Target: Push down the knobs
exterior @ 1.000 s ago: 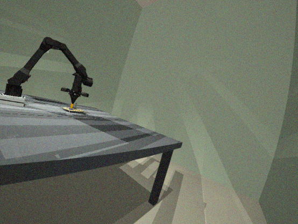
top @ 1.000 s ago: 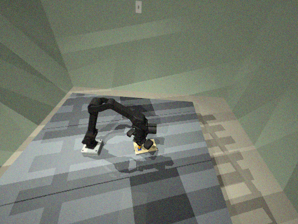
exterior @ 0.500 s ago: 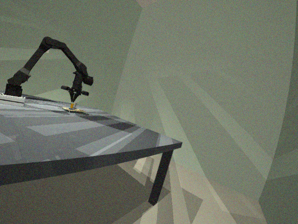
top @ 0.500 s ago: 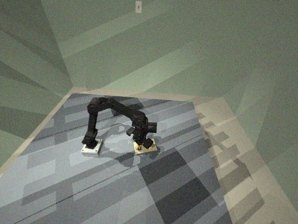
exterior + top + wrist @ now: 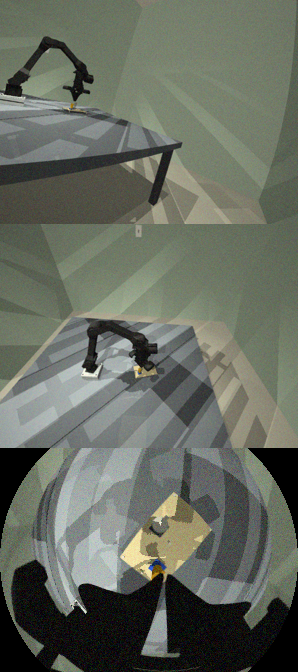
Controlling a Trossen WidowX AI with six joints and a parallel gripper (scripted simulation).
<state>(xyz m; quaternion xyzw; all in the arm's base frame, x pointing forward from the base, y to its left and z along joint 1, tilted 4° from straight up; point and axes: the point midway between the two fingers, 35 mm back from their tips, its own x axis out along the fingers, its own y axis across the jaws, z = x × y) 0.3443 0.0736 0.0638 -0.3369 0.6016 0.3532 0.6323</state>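
The tan circuit board (image 5: 147, 375) (image 5: 186, 542) stands low on the table, and it shows edge-on in the exterior view. An orange knob (image 5: 140, 370) (image 5: 72, 105) (image 5: 157, 571) stands upright over a blue potentiometer (image 5: 139, 373) (image 5: 156, 563) near one end. A grey knob (image 5: 160, 524) sits over a dark potentiometer towards the other end; the arm hides it in the top view. How far down each knob sits is too small to tell. My gripper (image 5: 75, 100) (image 5: 164, 577) is shut with nothing between its fingertips. The tips hang just above knob height, close beside the orange knob and apart from it in the exterior view.
The arm's white base plate (image 5: 91, 376) (image 5: 12, 100) is on the table to the left of the board. The table's edge (image 5: 107, 158) runs across the exterior view. Hard shadows and light patches cover the table and the board.
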